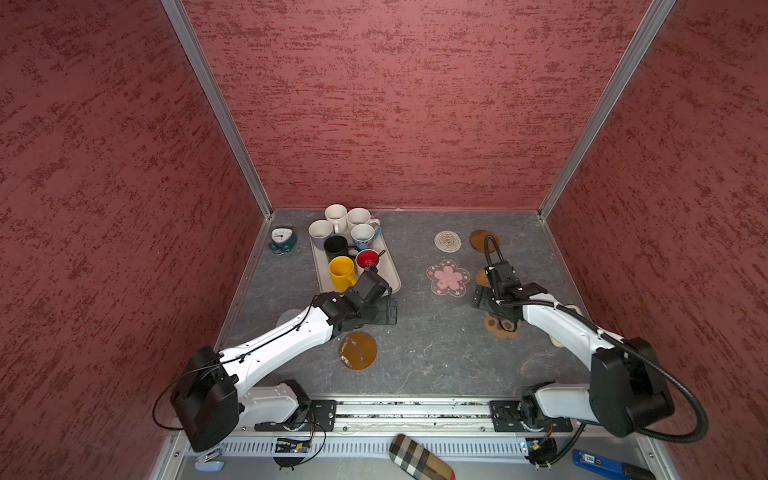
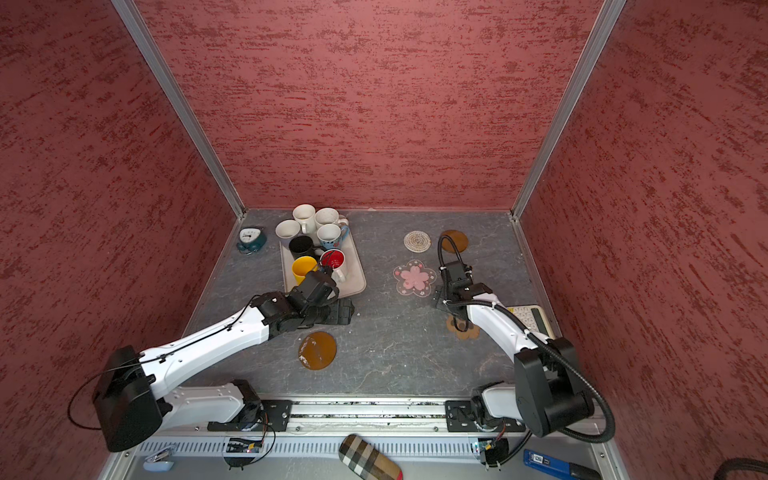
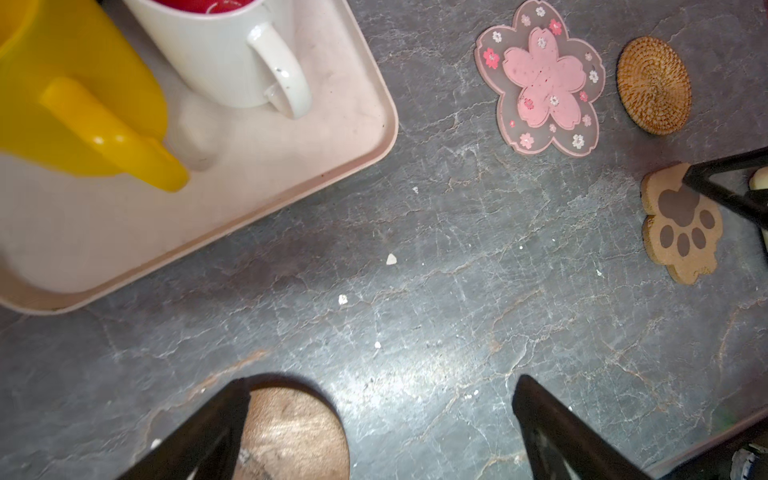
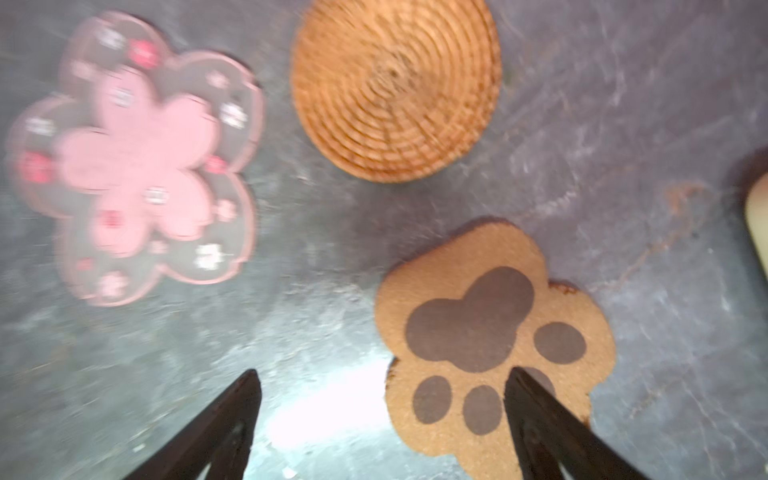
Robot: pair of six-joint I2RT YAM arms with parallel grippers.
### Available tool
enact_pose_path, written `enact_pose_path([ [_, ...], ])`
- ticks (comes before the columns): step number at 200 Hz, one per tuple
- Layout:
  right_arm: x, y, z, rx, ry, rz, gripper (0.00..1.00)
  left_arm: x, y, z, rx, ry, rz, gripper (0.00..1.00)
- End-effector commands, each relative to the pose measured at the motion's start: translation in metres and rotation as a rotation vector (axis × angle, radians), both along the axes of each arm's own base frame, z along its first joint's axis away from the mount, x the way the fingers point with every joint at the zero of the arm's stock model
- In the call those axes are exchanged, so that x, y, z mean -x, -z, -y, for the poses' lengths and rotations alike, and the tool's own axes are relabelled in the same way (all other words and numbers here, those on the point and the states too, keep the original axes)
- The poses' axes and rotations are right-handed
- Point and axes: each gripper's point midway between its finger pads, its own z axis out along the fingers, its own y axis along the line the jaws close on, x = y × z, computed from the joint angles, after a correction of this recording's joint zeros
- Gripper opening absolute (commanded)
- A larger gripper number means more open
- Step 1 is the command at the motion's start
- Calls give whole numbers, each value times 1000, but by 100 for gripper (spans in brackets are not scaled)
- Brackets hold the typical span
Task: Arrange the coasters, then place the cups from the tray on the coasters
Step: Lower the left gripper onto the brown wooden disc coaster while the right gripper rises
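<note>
Hovering with fingers spread wide and empty, the right gripper (image 4: 382, 374) stands over the paw-print coaster (image 4: 478, 324), which lies flat at the near right, apart from the pink flower coaster (image 4: 137, 162) and rattan coaster (image 4: 395, 87), seemingly spaced so each takes a cup. The left gripper (image 3: 382, 380), equally wide and empty, hangs by a brown disc coaster (image 3: 291, 432) just on the near side of the tray (image 3: 249, 187), where the cups (image 1: 341, 272) crowd the far left.

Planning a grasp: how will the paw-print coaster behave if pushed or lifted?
The paw-print coaster looks like grainy cork, so probably light and stiff. Lying flat, it should slide, not roll; its thin edge may be hard to pinch.
</note>
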Motion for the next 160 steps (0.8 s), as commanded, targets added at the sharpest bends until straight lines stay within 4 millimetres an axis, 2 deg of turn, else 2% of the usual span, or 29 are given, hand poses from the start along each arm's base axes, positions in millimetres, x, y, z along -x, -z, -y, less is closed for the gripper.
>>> enact_pose_path([
  [1,-16,-30,-17,-67,-96,126,95,16,8,-28,-57,-72,-55,100],
  [22,-22,-44,-28,-119,-135,194,95,31,17,-48,-85,-136,-104,100],
  [51,-29,-54,-42,-186,-179,242,95,48,31,-82,-172,-286,-167,100],
  [84,-35,-66,-56,-250,-223,290,95,71,47,-107,-223,-420,-247,100],
  [114,-34,-74,-66,-308,-260,327,95,88,57,-113,-181,-488,-307,100],
  [160,-32,-80,-75,-344,-303,343,95,100,71,-107,-115,-518,-365,82],
])
